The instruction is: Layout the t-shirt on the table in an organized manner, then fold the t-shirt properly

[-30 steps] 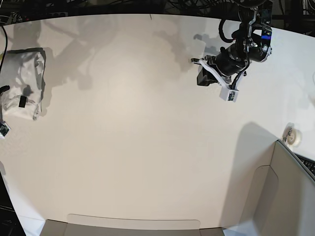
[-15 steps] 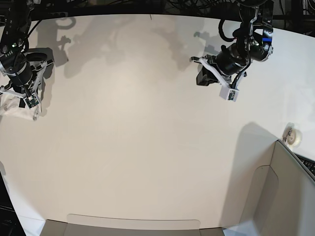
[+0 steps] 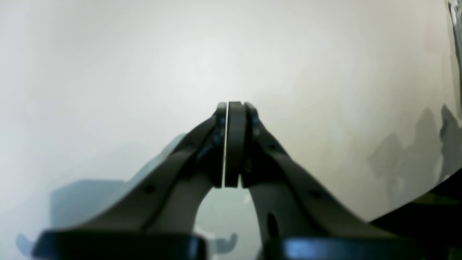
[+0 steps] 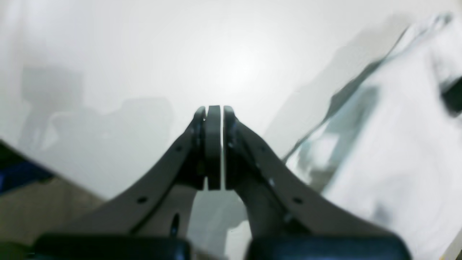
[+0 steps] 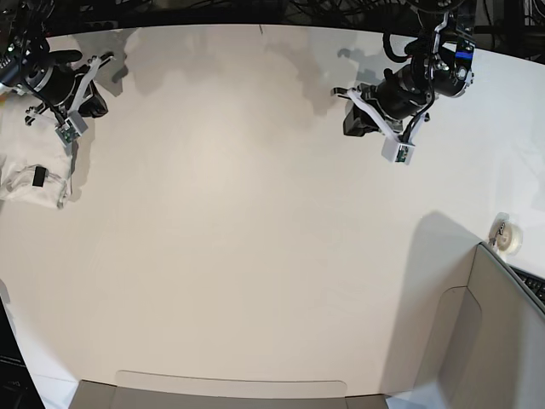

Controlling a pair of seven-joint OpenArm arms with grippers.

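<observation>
White, smooth tabletop (image 5: 255,239) fills the near ground, bare where a spread shirt would lie. Farther back on the base view's right, the left gripper (image 3: 231,144) hangs clenched on nothing above the table. At the far left edge the white cotton t-shirt (image 5: 38,162) sits as a compact folded bundle, black hem tag up, which suggests the folding is done. The right gripper (image 4: 213,148), also pinched empty, hovers just beside the shirt. Half a second ago it was over the bundle; it has since drawn back toward the rear.
</observation>
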